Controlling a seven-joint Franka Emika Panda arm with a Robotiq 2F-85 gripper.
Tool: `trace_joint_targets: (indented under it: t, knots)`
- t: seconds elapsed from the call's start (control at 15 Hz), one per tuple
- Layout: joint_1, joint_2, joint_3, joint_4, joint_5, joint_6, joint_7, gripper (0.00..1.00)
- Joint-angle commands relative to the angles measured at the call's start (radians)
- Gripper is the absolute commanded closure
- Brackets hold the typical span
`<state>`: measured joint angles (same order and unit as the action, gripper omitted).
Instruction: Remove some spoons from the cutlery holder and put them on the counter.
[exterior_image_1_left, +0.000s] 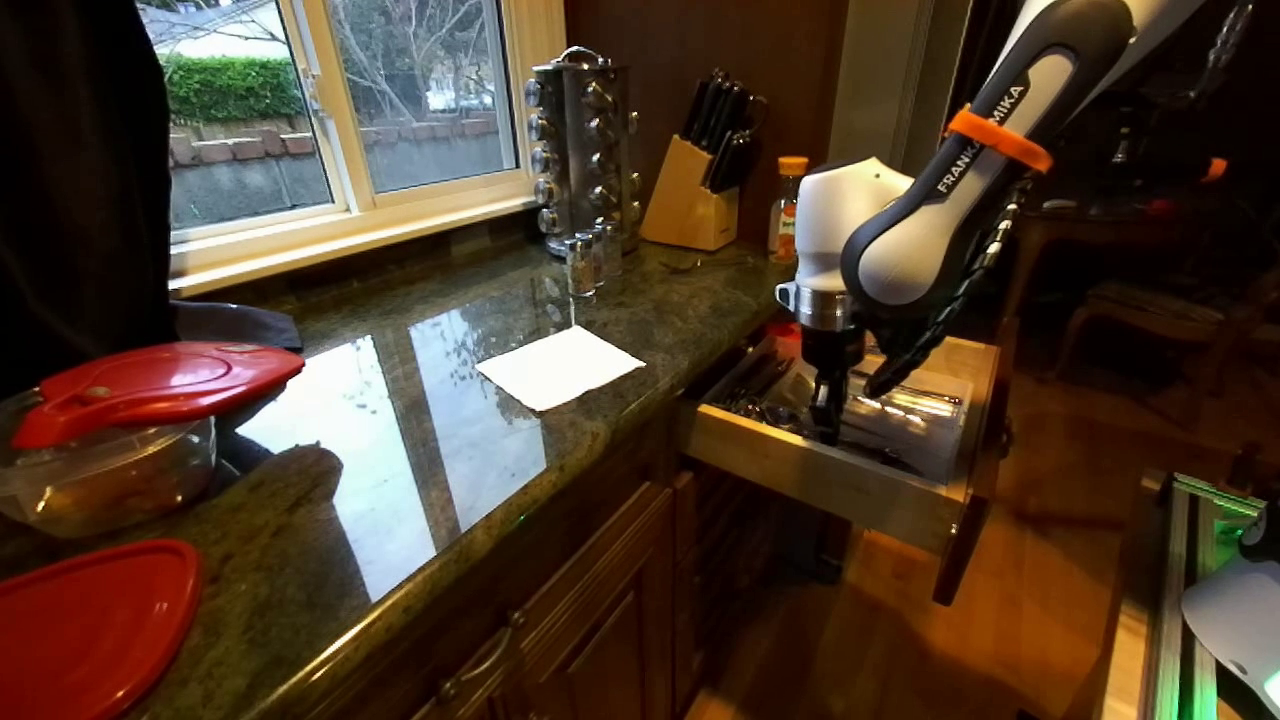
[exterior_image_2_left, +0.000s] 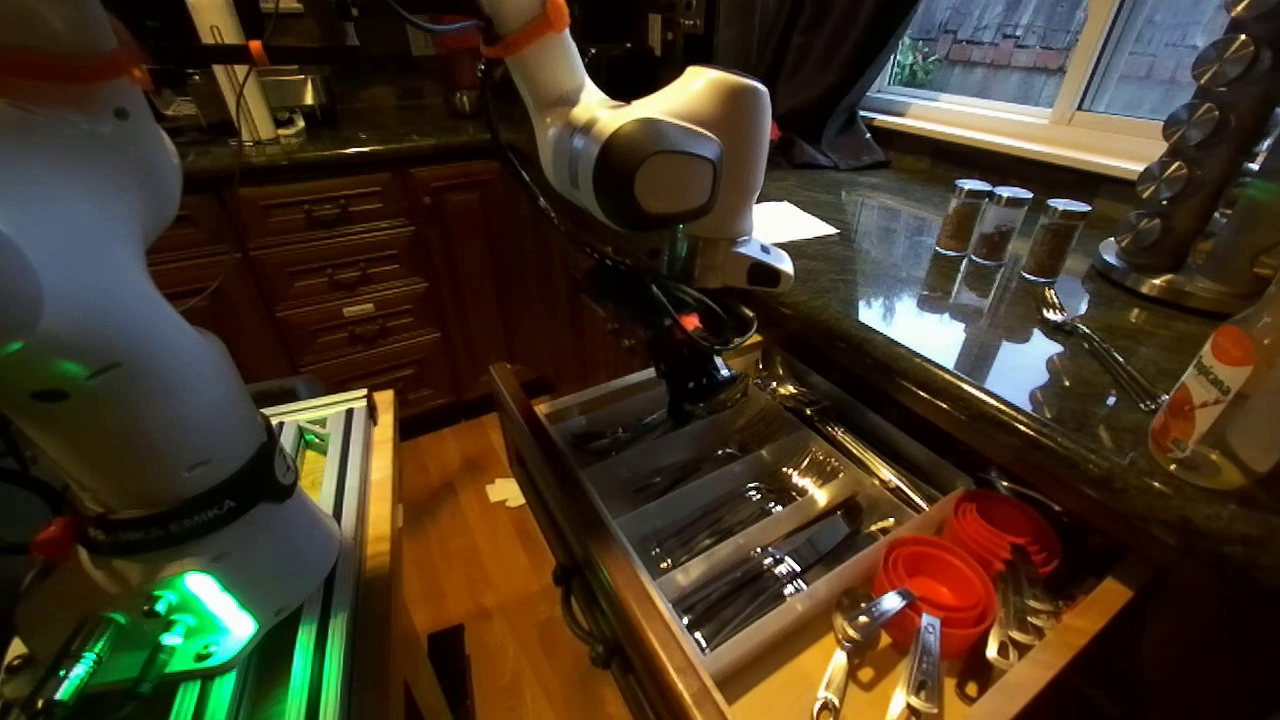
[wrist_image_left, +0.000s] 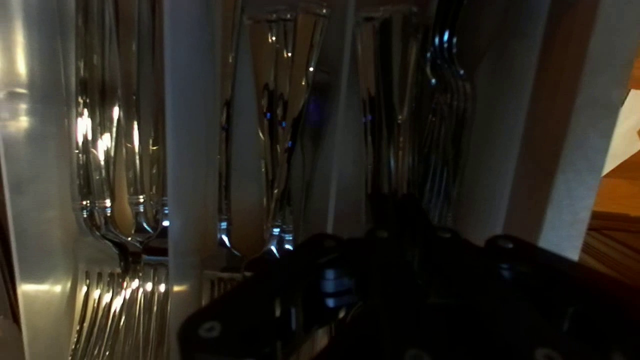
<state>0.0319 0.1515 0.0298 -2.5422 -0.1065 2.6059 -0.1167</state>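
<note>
Gripper (wrist_image_left: 395, 207): hanging shadowed, opening and hold not showing.
Handles (wrist_image_left: 390, 100): running toward it, heads hiding, risking wrong picking.
Divider (wrist_image_left: 344, 100): standing beside it, risking snagged lifting.

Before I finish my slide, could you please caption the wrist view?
Dark end effector at the divided cutlery holder, forks at the picture's left.

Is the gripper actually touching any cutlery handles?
Cannot tell. In the wrist view the gripper overlaps some cutlery handles, but it's too dark there to show contact or a gap; neither exterior view settles it.
</note>
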Motion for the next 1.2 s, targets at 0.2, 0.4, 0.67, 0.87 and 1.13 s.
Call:
trace_joint_targets:
  t: [0.2,0.4,0.67,0.87,1.13]
  knots:
    - [0.025,-0.061,-0.010,-0.010,-0.124,-0.070,0.102,0.98]
    - [0.026,-0.069,-0.007,0.001,-0.160,-0.119,0.126,0.98]
    - [0.034,-0.083,-0.003,0.020,-0.234,-0.189,0.157,0.98]
    - [0.042,-0.084,0.004,0.042,-0.295,-0.256,0.171,0.98]
    - [0.051,-0.094,0.010,0.054,-0.381,-0.367,0.163,0.98]
